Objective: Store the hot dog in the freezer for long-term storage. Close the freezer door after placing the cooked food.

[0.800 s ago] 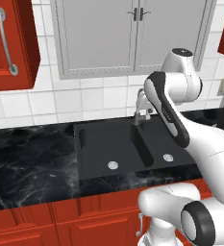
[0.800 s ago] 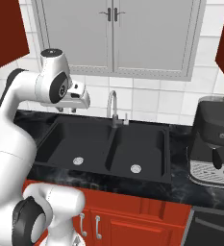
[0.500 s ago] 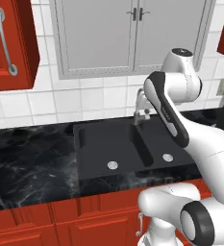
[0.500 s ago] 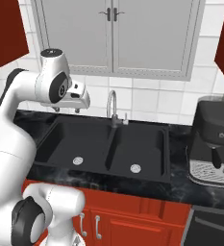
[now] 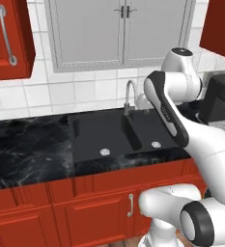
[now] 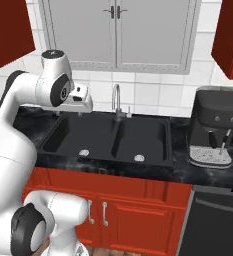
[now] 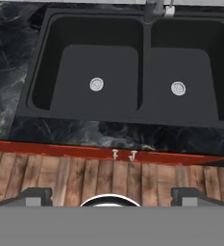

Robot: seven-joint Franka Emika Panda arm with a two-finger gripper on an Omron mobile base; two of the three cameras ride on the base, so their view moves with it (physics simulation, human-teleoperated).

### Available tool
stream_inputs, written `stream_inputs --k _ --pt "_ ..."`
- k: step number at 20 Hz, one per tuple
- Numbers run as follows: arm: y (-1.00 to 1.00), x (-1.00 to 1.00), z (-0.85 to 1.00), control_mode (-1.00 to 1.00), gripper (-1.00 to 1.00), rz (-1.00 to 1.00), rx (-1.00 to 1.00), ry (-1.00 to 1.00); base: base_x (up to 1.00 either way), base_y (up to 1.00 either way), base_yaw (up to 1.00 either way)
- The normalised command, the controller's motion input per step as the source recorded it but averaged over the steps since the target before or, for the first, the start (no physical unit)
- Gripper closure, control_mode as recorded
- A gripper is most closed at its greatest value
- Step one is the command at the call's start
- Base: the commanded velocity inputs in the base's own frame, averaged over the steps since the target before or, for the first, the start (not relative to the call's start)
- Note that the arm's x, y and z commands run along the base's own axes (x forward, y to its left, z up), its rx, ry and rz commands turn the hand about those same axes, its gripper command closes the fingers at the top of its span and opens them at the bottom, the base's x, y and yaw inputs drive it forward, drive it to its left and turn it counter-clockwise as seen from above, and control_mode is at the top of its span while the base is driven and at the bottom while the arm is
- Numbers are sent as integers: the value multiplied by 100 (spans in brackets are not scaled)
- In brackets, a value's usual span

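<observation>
Two basins make up the black sink [image 5: 90, 137] before me, each with one round steel drain, and one curved faucet [image 6: 116, 100] stands at the back rim between them. I count two grey upper cabinet doors [image 5: 121, 31] at the top centre of the left base view, red cabinets at the upper corners, and one dark coffee machine [image 6: 215, 130] on the counter at the right of the right base view.

My gripper [image 6: 83, 102] hangs above the left part of the sink in the right base view, held high and folded close to my arm, which I judge to be a carrying posture for travel rather than a reach toward anything. In the hand view my two finger tips [image 7: 36, 196] sit far apart at the bottom corners, so the jaws stand wide, and nothing lies between them.

No hot dog, freezer or freezer door appears anywhere I am looking, so I cannot say where they are. My camera looks down past the red cabinet front [image 7: 108, 153] to the wooden floor [image 7: 60, 180]. I judge the task barely begun: I must find the food first.
</observation>
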Motion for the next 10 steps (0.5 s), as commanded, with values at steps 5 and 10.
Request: stream_inputs --k 5,10 --pt "0 0 0 100 -100 0 0 0 -50 -2 -11" --pt "0 0 0 100 -100 0 0 0 -31 -32 -8"
